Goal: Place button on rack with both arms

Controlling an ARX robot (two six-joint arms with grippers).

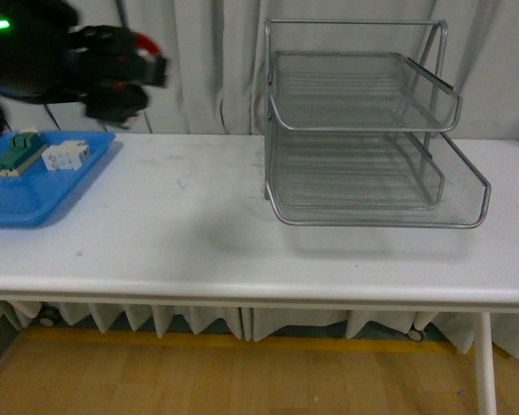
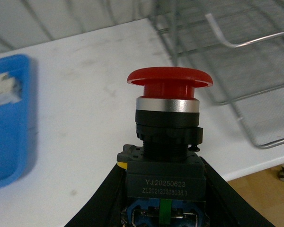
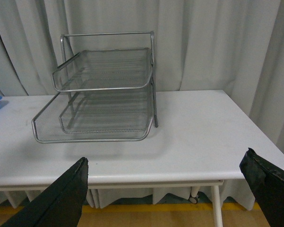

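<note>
My left gripper [image 1: 143, 73] is high above the table's left side, over the blue tray, shut on the button [image 2: 168, 123]. The button has a red mushroom cap and a dark blocky body clamped between the fingers [image 2: 99, 203]; in the front view only a red blur [image 1: 147, 43] shows at the gripper's tip. The silver wire-mesh rack [image 1: 363, 130] stands at the back right of the table, well to the right of the left gripper. It also shows in the left wrist view [image 2: 255, 66] and the right wrist view [image 3: 104, 90]. My right gripper [image 3: 168, 189] is open and empty, off the table's front edge, facing the rack.
A blue plastic tray [image 1: 26, 194] lies at the table's left end with a green-topped switch block [image 1: 19, 152] and a white block [image 1: 67, 156] in it. Grey curtains hang behind the white table [image 1: 199, 225]. The table's front edge runs across the right wrist view.
</note>
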